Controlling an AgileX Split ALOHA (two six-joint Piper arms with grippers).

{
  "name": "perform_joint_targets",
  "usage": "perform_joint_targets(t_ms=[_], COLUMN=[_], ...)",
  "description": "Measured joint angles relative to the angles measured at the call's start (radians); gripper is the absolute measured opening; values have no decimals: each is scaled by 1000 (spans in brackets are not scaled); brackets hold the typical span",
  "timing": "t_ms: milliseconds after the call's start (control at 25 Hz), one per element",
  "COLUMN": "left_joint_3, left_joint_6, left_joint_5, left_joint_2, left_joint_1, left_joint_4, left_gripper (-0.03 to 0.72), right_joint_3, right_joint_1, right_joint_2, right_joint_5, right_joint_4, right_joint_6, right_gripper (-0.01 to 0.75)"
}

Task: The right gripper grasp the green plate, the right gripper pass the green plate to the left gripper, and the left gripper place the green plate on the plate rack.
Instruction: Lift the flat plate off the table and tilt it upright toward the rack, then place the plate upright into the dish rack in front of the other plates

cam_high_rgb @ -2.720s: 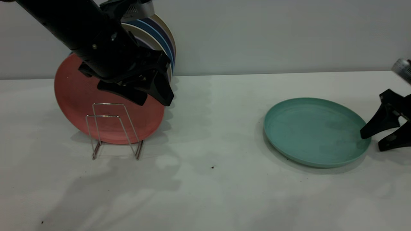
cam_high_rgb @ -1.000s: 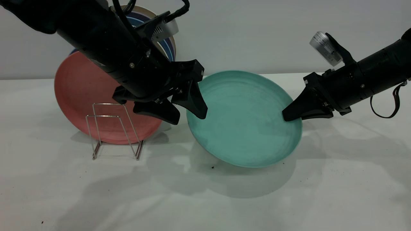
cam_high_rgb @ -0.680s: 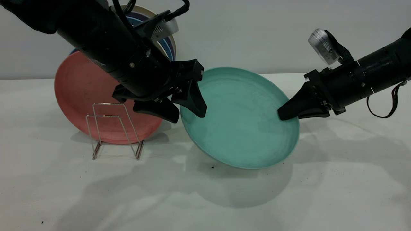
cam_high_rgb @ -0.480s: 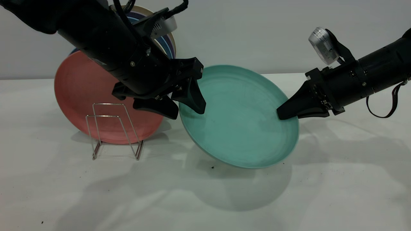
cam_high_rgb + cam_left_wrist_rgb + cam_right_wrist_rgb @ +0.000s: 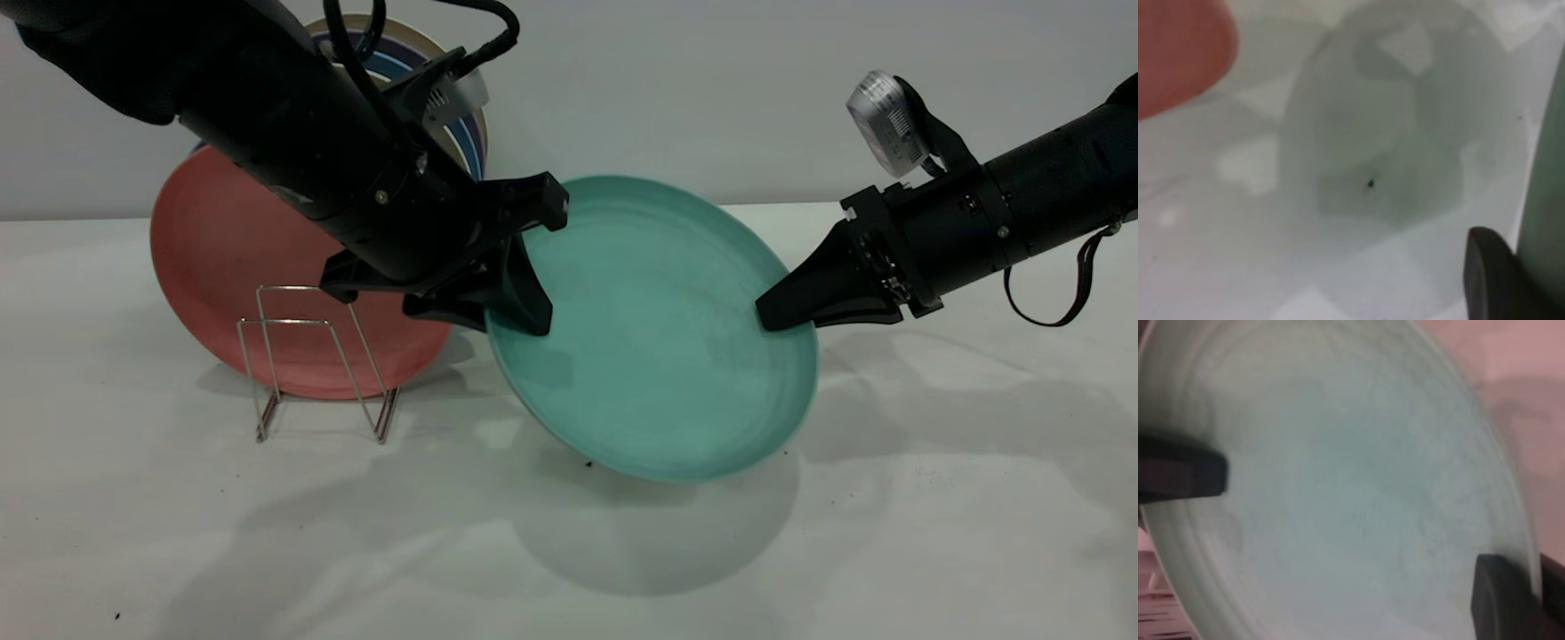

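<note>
A: Where is the round matte teal-green plate (image 5: 653, 329)?

B: Up off the white table (image 5: 933, 533), tilted steeply with its face to the camera, hanging between the two arms. Its shadow falls on the table beneath it.

A: Who has it?

B: Both. The slim black right gripper (image 5: 772, 313) has its tapered fingers pinched together on the plate's right rim. The bulky black left gripper (image 5: 520, 316) has its pointed fingers closed over the left rim; in the right wrist view its finger (image 5: 1181, 475) lies on the plate's face at the far rim.

A: Any writing or labels?

B: None I can read. The silver ribbed cylinder (image 5: 878, 120) on the right arm carries fine markings, too small to make out.

A: What is around?

B: The thin silver wire plate rack (image 5: 311, 360) stands left of the plate, apart from it. A salmon-pink plate (image 5: 231, 284) stands upright just behind the rack's front loops, with dark blue and cream plates (image 5: 462, 133) stacked behind that. The left arm crosses in front of those plates and hides much of them.
</note>
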Motion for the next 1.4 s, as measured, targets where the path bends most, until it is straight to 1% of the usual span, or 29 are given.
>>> perform_joint_targets(t_ms=[40,80,160,240,360,480,560,680,720,840,1000,1080,1200,1280,1400], left_joint_3=[0,-1,-1,-1,-1,-1,-1,-1,-1,-1,-1,-1,-1,0,1], left_joint_6=[0,1,5,18,45,68,79,118,135,165,224,269,351,427,572], left_joint_5=[0,0,-1,-2,-7,-14,-11,20,34,81,148,180,205,215,217], left_joint_2=[0,0,0,0,0,0,-4,-37,-58,-165,-322,-388,-462,-492,-503], left_joint_1=[0,0,0,0,0,1,8,35,51,107,192,231,285,318,355], left_joint_4=[-4,-4,-6,-6,1,3,7,42,66,152,296,374,472,522,555], left_gripper=[80,79,79,79,79,79,79,79,79,79,79,79,79,79,79], right_joint_3=[0,0,0,0,0,0,0,0,0,0,4,5,13,37,122], right_joint_1=[0,0,0,-1,-15,-67,-112,-166,-176,-186,-170,-156,-136,-123,-119], right_joint_2=[0,0,0,0,-15,-75,-127,-219,-243,-320,-431,-492,-591,-665,-774], right_joint_5=[-2,-2,0,4,16,38,66,123,139,152,167,172,182,186,191], right_joint_4=[0,-1,0,1,1,1,2,-4,-16,-72,-232,-324,-417,-443,-448], right_joint_6=[-2,-2,-1,7,18,21,26,65,84,125,232,296,379,411,422], right_gripper=[42,60,117,214,383,535,600,614,606,551,481,459,441,439,438])
